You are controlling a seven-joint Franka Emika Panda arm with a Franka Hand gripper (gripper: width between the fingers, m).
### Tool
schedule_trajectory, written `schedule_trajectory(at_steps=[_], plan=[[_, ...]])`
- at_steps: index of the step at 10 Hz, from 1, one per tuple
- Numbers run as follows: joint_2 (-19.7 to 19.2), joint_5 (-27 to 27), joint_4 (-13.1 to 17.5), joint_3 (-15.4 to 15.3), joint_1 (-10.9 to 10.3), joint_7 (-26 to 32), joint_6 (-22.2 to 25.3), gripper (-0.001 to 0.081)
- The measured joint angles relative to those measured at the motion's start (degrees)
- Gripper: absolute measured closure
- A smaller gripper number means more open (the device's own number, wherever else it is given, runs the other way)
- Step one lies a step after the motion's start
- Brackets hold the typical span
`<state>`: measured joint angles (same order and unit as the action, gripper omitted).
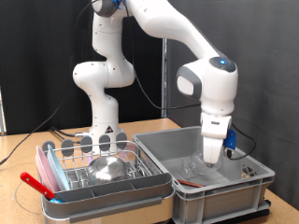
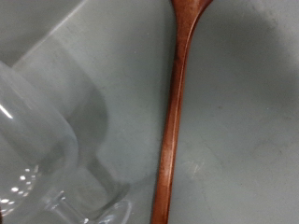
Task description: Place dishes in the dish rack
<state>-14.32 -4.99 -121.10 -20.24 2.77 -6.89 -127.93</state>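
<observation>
While the gripper [image 1: 214, 161] hangs low inside the grey bin [image 1: 250, 170], its opening unreadable, it should centre squarely over the clear glass [image 2: 42, 140], clear of the brown spoon [image 2: 173, 112]

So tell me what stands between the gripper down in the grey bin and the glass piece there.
Nothing visible does. In the wrist view only the bare grey bin floor shows before the glass piece; a brown wooden spoon lies beside it, not across it.

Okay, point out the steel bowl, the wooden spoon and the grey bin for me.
steel bowl [image 1: 106, 168]: exterior view, on its shiny domed surface, in the dish rack.
wooden spoon [image 2: 172, 121]: wrist view, midway along its handle.
grey bin [image 1: 164, 155]: exterior view, on its inner wall.
</observation>
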Motion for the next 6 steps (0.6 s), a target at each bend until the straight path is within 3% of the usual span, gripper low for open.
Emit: schedule_trajectory(at_steps=[6], plan=[[-6.0,1.4,-2.0,-0.4,-1.0,-0.1,-7.7,-0.0002]])
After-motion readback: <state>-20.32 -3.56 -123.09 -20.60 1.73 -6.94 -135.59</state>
